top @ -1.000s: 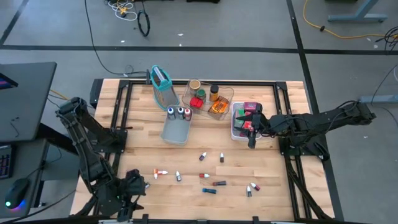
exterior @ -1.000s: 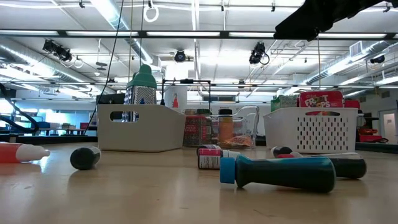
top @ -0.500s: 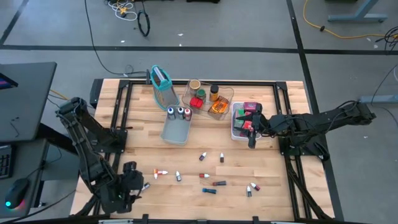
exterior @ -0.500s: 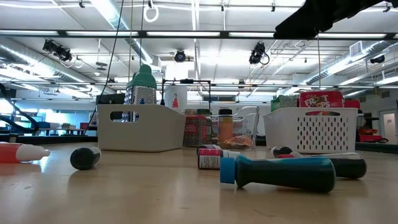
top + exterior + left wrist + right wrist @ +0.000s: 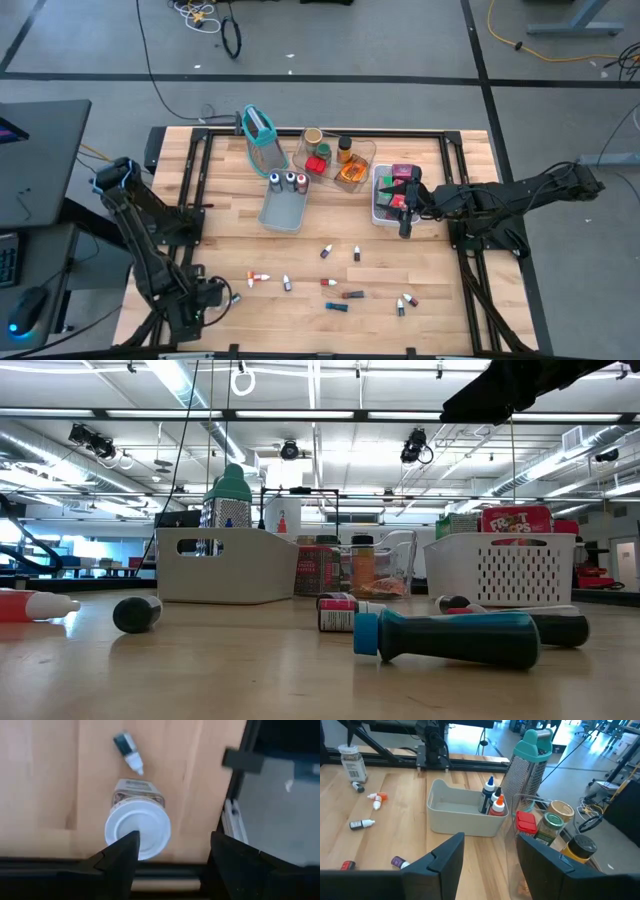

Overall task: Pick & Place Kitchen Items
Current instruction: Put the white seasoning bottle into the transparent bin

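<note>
Low view | red box reads "FROOT" | white basket

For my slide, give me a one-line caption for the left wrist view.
Left gripper, fingers open, hovers above a white-lidded jar standing on the wooden table, a small white-tipped vial lying just beyond it.

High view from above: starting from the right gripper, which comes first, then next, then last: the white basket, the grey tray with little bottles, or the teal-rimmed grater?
From the right gripper, open, at the table's right:
1. White basket, right beside it, holding packets.
2. Grey tray, mid-table, farther toward the left arm.
3. Teal-rimmed grater, at the table's far edge, farthest.
</note>
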Controlling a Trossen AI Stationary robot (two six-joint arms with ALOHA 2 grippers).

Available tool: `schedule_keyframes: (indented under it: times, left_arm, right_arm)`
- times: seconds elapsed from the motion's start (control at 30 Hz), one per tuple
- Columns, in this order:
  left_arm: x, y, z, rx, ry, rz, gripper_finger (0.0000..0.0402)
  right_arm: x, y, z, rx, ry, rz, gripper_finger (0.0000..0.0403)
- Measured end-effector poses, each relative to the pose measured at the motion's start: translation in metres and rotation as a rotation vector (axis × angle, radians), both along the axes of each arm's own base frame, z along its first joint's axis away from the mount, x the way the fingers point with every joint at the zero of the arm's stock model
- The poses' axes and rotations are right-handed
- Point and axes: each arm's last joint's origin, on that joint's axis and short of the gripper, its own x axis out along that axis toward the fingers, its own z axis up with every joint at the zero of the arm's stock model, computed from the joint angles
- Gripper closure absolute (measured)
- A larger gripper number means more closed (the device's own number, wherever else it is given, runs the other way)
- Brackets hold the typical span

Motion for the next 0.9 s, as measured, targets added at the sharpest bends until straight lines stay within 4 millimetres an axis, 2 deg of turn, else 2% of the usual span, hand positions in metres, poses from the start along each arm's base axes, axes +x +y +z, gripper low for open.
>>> schedule_keyframes:
  times: [0.07,0.17,0.47,0.6,0.8,0.9]
  left_arm:
    - [-0.001,0.000,-0.002,-0.014,0.009,-0.029,0.0148]
    - [0.000,0.001,-0.001,0.029,-0.075,-0.085,0.0148]
    - [0.000,0.005,-0.002,0.090,-0.130,-0.076,0.0148]
    - [0.001,0.012,-0.003,0.203,-0.180,-0.081,0.0148]
    - [0.003,0.031,-0.003,0.434,-0.256,0.001,0.0148]
    - [0.007,0.037,-0.003,0.478,-0.256,0.022,0.0148]
  right_arm:
    - [0.000,0.000,0.000,0.000,0.000,0.000,0.0209]
    - [0.000,0.000,0.000,0.000,0.000,0.000,0.0209]
    - [0.000,0.000,0.000,-0.001,0.000,0.000,0.0209]
    - [0.000,0.000,0.000,-0.002,0.000,-0.001,0.0209]
    - [0.000,0.000,0.000,-0.002,0.000,-0.001,0.0209]
    - [0.000,0.000,0.000,-0.002,0.000,-0.001,0.0209]
